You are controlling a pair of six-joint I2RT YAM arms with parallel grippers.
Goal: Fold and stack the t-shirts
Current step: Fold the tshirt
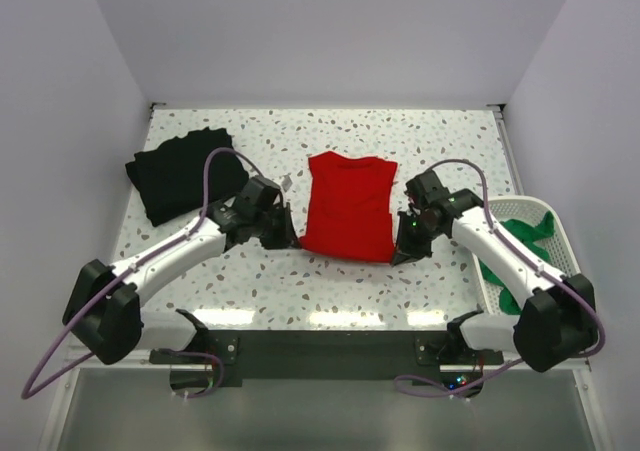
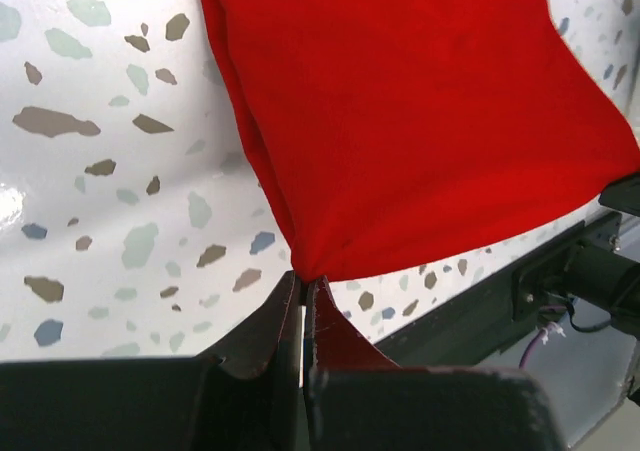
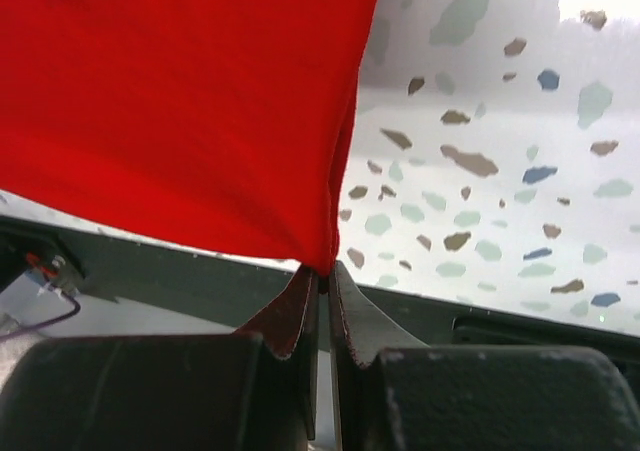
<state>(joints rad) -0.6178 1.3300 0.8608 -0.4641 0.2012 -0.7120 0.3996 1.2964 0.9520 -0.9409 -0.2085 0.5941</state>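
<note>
L arm (image 1: 170,253) stretched fwd-right, R arm (image 1: 505,249) fwd-left, both low, wrists angled inward. L pincer (image 2: 303,281) jaws pressed tight on near-left corner of red t-shirt (image 1: 347,206). R pincer (image 3: 322,271) likewise clamped on near-right corner.

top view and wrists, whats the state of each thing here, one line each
red shirt: mid-table, near edge held up off the table, both near corners pinched
black shirt: folded, lying at the table's left
green shirt: crumpled, unfolded, in the basket
basket: upright at the table's right, holding the green shirt
left gripper: shut on the red shirt's corner
right gripper: shut on the red shirt's other near corner
</note>
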